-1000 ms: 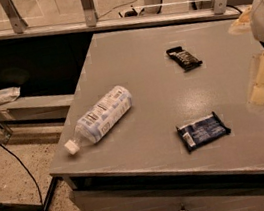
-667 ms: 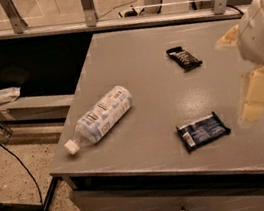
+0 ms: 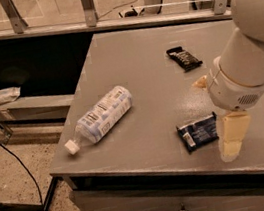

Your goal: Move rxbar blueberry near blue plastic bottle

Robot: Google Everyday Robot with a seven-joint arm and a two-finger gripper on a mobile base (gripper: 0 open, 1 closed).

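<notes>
One claw (image 3: 232,136) (state unclear) nr rxbar blueberry (image 3: 199,133); black bar (image 3: 183,58) beyond, bottle (image 3: 104,115) well apart

Cream pincer (image 3: 226,131) beside navy, white-patched rxbar blueberry (image 3: 199,133); blue plastic bottle (image 3: 103,115) wears a pale blue-and-white label.

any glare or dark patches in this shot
Camera view: warm, dim light; soft sheen on the table mid-surface; black recess left of it; no harsh glare on the blue plastic bottle or rxbar blueberry; the gripper hangs just right of the bar.
</notes>
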